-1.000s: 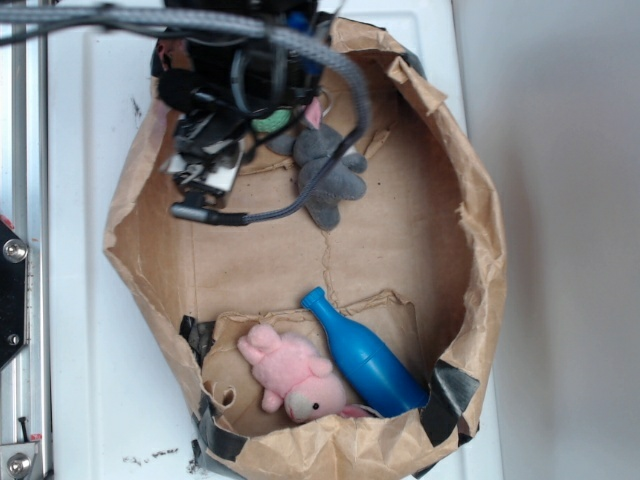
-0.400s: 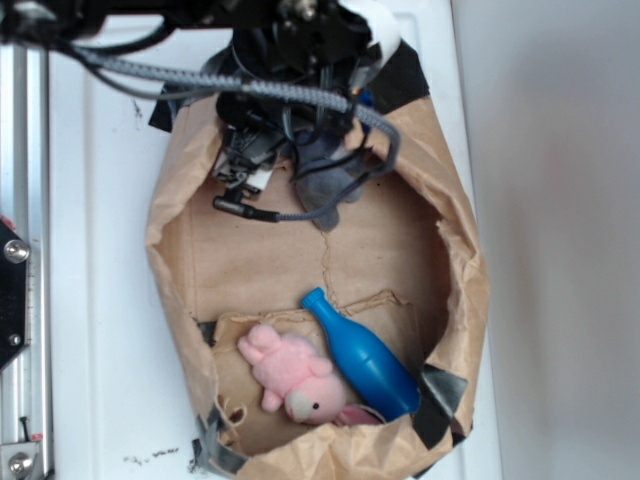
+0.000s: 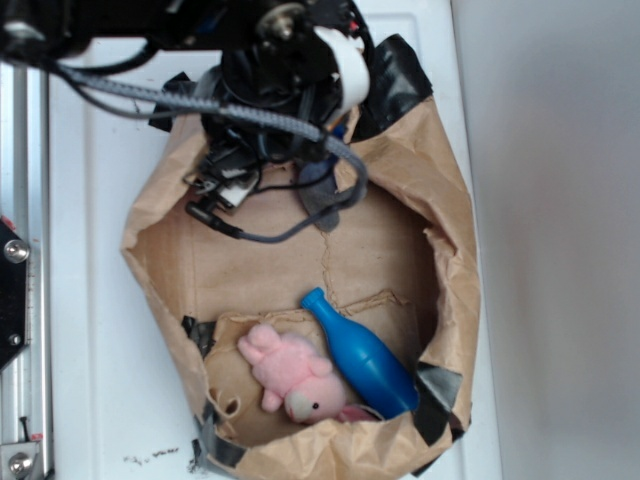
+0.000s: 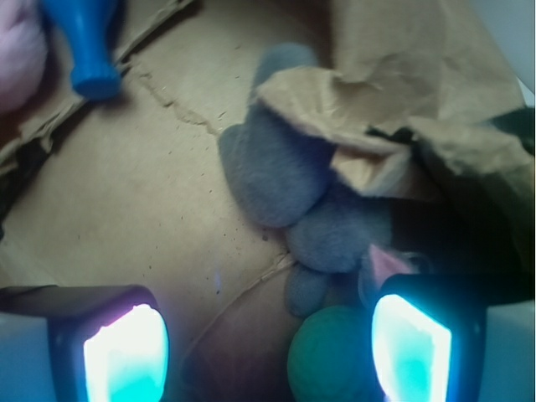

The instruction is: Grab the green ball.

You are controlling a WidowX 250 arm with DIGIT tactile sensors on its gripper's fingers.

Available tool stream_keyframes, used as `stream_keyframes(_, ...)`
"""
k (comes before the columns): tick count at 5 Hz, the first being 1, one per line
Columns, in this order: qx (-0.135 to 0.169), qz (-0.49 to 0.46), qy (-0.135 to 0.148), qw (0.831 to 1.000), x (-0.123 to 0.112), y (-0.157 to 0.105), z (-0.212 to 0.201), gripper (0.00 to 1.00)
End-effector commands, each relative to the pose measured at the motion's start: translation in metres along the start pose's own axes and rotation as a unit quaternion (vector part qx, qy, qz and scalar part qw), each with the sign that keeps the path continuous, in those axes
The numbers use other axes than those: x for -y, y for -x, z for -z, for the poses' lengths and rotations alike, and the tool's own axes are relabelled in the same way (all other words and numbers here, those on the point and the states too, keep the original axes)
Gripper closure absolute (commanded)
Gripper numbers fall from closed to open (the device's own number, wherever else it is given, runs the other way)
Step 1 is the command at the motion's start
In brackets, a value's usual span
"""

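1. The gripper (image 4: 268, 339) hovers with its fingers (image 4: 126, 347) spread apart, empty.
2. The green ball (image 4: 331, 356) lies between them, nearer one finger, touching the grey bunny (image 4: 289, 180).
3. Folded bag paper (image 4: 368, 92) overhangs the bunny, likely crowding the approach.

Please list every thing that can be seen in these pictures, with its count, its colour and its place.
green ball: one, mint green, beside the grey plush, between the fingers
grey plush: one, grey, partly under the torn bag edge
blue bottle: one, blue, near end of bag
pink plush: one, pink, touching the bottle
paper bag: one, brown, on white table
black tape: several strips, on bag rim
gripper: one, fingers apart, open
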State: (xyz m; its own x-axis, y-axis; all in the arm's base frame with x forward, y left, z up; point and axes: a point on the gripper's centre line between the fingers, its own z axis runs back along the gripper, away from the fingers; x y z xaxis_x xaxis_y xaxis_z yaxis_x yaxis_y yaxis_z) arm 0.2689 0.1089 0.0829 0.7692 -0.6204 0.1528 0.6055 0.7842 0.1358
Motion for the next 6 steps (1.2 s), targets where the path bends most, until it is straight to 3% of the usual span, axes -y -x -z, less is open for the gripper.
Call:
stream_keyframes(1,0.007,0.003,-0.023,1.0,-0.007,0.001,-0.013,0.0)
stream_keyframes(2,0.007,0.003,-0.023,1.0,-0.007,0.001,-0.013,0.0)
stream_keyframes(3,0.042,0.021,-0.015,0.999,0.012,-0.01,-0.03,0.0)
stream_keyframes(4,0.065,0.023,-0.007,0.998,0.016,-0.023,-0.046,0.0)
stream_keyframes(5,0.07,0.036,-0.002,0.997,0.022,-0.035,-0.05,0.0)
stream_keyframes(6,0.051,0.052,-0.003,0.997,0.032,-0.04,-0.029,0.0)
